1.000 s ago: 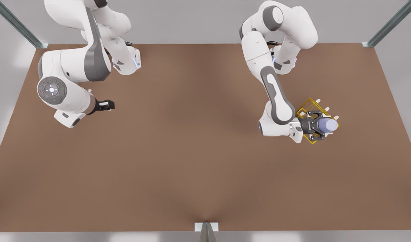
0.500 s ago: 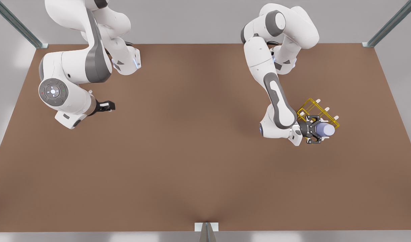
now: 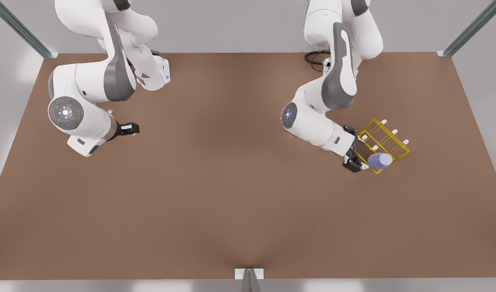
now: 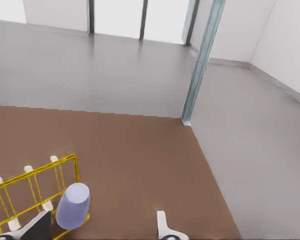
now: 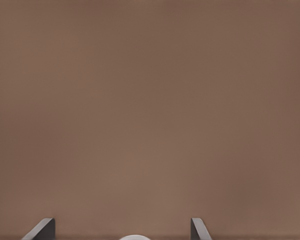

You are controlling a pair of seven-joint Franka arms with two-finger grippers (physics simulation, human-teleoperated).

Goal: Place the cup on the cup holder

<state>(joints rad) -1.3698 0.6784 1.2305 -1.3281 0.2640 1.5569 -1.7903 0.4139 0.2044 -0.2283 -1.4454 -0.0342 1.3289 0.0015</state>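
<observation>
Cup (image 3: 379, 161) sits inverted on the near corner of the cup holder (image 3: 387, 134), apparently over a peg. Left gripper (image 3: 354, 156) just beside it — fingers spread wide, holding nothing. Right gripper (image 3: 126, 128) waits over bare table (image 3: 231, 194) at the front view's left, fingers apart, empty. Risk: an open finger clips the cup — tipping it off the peg or dragging the light wire rack.
</observation>
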